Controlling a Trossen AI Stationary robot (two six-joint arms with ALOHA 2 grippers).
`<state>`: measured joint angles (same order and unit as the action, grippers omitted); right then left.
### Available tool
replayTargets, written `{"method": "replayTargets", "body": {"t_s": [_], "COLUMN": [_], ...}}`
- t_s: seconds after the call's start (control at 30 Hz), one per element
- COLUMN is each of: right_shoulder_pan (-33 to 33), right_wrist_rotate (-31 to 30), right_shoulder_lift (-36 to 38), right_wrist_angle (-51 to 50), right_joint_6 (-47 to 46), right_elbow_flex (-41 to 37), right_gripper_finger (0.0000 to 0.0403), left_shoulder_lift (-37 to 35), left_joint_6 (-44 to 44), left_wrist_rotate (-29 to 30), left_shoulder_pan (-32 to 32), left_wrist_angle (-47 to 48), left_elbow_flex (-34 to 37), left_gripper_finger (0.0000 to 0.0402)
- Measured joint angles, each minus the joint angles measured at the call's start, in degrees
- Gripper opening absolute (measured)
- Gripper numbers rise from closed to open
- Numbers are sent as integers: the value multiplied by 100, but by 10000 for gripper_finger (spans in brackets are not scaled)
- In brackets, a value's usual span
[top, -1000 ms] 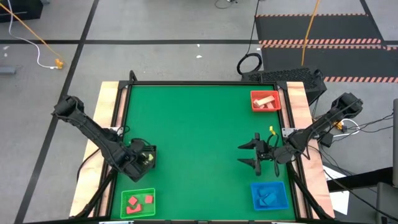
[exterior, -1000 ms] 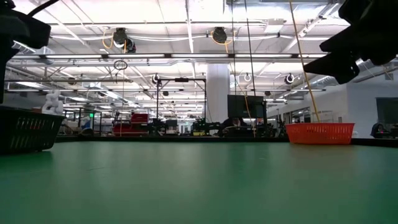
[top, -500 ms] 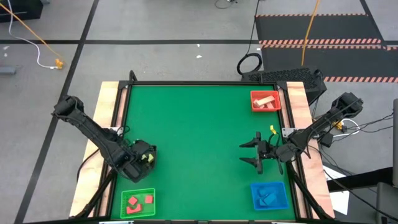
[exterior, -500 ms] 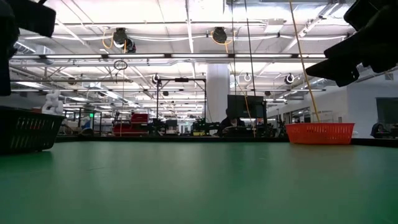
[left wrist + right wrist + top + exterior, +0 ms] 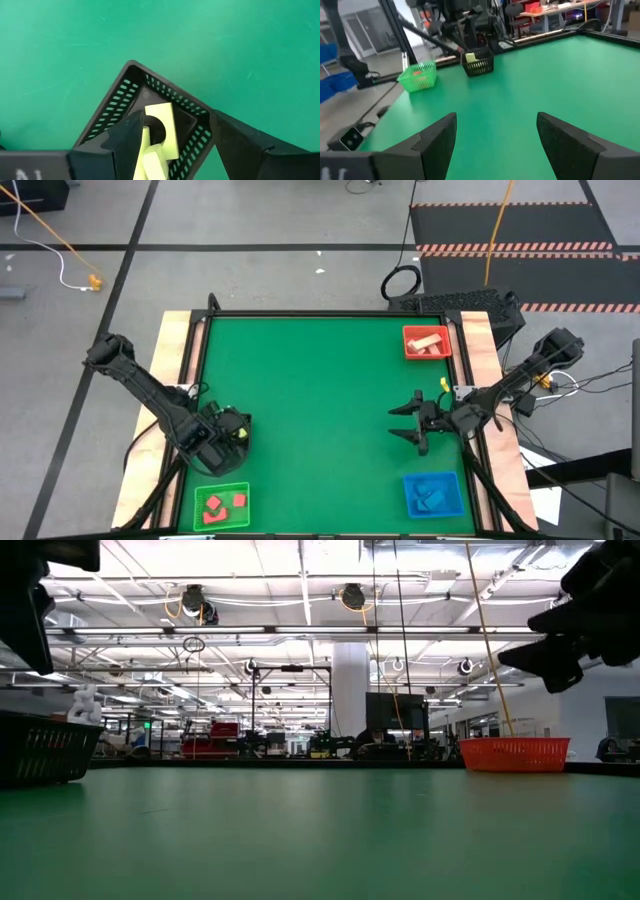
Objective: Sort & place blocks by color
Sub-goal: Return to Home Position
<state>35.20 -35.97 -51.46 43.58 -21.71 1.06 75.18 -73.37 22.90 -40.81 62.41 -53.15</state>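
Observation:
The black bin (image 5: 115,107) stands near the table's left edge with yellow blocks (image 5: 161,125) lying in it; one has an arched cut-out. My left gripper (image 5: 174,120) hangs open above the bin, a finger on each side of the yellow blocks, touching nothing that I can see. In the high view the left gripper (image 5: 230,433) covers most of the bin (image 5: 243,423). My right gripper (image 5: 394,423) is open over bare green mat near the right edge, its fingers pointing toward the table's left. It holds nothing, as the right wrist view shows (image 5: 496,117).
A red tray (image 5: 427,342) holding tan wood blocks sits at the far right corner. A blue tray (image 5: 433,494) with blue blocks is at the near right. A green tray (image 5: 221,505) with red blocks is at the near left. The mat's middle (image 5: 310,400) is bare.
My right gripper has drawn back a little toward the table's right edge, staying open. My left gripper has shifted slightly toward the near edge over the bin.

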Motion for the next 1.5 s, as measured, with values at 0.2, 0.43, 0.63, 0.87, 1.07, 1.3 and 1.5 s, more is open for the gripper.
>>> {"method": "replayTargets", "body": {"t_s": [0.2,0.43,0.63,0.87,1.07,1.3,1.5], "right_shoulder_pan": [0,0,0,-1,-2,-1,-2], "right_wrist_rotate": [-12,0,1,0,1,3,3], "right_shoulder_lift": [-2,-7,-7,-7,-7,-7,-8], "right_wrist_angle": [71,37,54,58,63,74,45], "right_joint_6": [623,786,786,786,786,786,786], "right_elbow_flex": [0,-6,-11,-15,-15,-17,-17], "right_gripper_finger": [267,267,267,267,267,267,267], "left_shoulder_lift": [0,0,0,0,9,-394,-943], "left_joint_6": [-69,57,308,3351,4977,6374,7008], "left_wrist_rotate": [48,280,709,784,106,49,-526], "left_shoulder_pan": [30,120,222,893,1832,2958,3970], "left_wrist_angle": [3,50,-362,-2377,-3062,-3616,-4821], "left_elbow_flex": [0,0,0,0,2,470,1363], "left_gripper_finger": [228,226,223,228,220,220,219]}}
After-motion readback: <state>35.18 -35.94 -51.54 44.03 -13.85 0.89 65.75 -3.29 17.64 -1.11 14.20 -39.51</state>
